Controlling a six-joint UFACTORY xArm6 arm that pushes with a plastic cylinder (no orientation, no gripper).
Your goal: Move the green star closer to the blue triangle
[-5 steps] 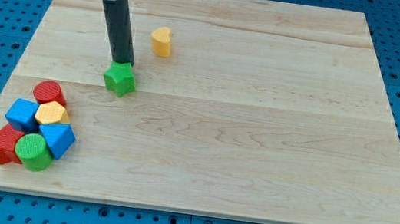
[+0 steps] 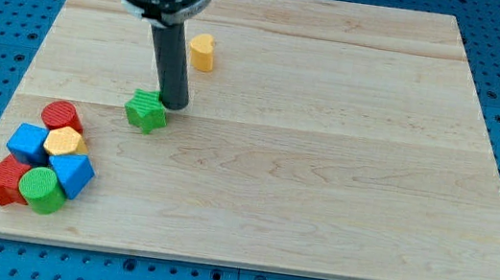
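Mid-push: my tip (image 2: 175, 106) touches the green star (image 2: 146, 110) at its upper right; no fingers here. Next, shove lower-left toward the blue triangle (image 2: 72, 174).

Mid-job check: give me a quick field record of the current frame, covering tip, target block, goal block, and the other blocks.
tip: my tip on the board, at the green star's upper right edge, touching or nearly so
target: green star, left of board centre
goal: blue triangle, in the cluster at the view's lower left, well apart from the star
cluster: red cylinder, blue cube, yellow hexagon, red star, green cylinder
apart: yellow block near the view's top
surface: wooden board
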